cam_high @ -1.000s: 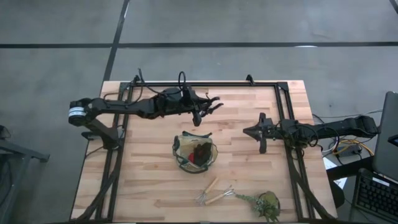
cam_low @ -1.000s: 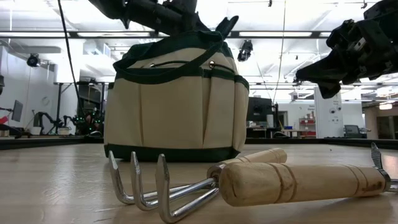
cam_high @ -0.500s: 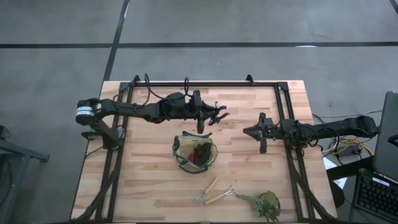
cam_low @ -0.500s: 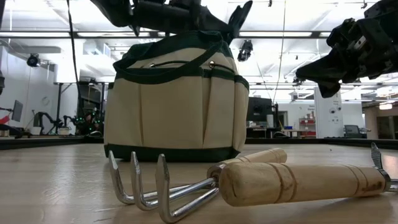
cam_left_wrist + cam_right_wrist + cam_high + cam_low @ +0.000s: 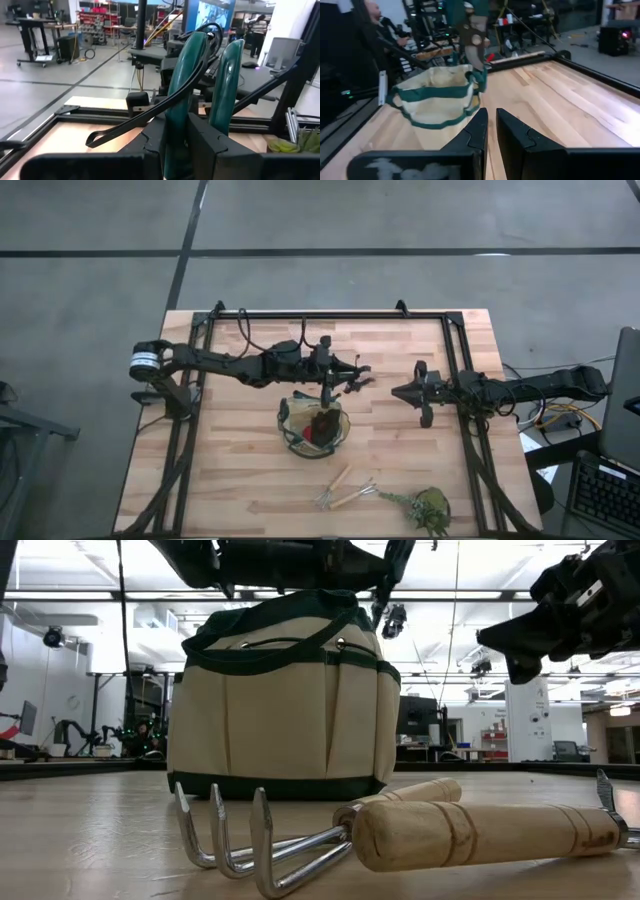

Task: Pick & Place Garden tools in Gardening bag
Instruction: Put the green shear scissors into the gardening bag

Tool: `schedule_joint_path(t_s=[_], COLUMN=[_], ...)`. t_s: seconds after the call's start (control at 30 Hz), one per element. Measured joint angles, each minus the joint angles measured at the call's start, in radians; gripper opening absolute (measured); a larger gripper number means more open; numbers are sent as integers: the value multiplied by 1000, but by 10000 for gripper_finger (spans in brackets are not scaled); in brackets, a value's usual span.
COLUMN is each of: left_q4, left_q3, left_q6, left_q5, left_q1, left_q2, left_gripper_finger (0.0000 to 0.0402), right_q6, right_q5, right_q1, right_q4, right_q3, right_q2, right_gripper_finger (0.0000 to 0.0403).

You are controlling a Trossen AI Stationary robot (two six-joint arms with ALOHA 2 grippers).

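The left pincer [image 5: 335,372] hangs over the far rim of the bag [image 5: 314,426], pinched on green-handled shears [image 5: 200,85] — handles pointing up, blades pointing down beyond the bag's mouth. The bag stands mid-bench [image 5: 240,480], a red-and-black bundle [image 5: 322,423] already inside it. Near the front edge lie two wooden-handled forks [image 5: 343,488], touching each other, with a leafy clump [image 5: 428,508] just beside them. The right pincer [image 5: 400,392] waits well right of the bag, fingers almost pressed together — only a narrow slit shows between them and nothing in it.
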Motion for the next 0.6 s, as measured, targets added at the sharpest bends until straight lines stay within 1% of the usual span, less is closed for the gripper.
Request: schedule_joint_path(t_s=[0.13,0.4,0.6], left_q4=[63,161,219], left_q3=[0,0,0], left_q6=[7,4,-1], left_q5=[3,1,3], left_q1=[-16,-38,-43], left_q2=[29,97,141], left_gripper_finger=[60,60,60], right_q6=[-19,-53,-62], right_q5=[-47,-57,-128], right_q1=[0,0,0], right_q4=[31,50,75], right_q3=[0,0,0], right_q2=[0,0,0], right_gripper_finger=[34,34,38])
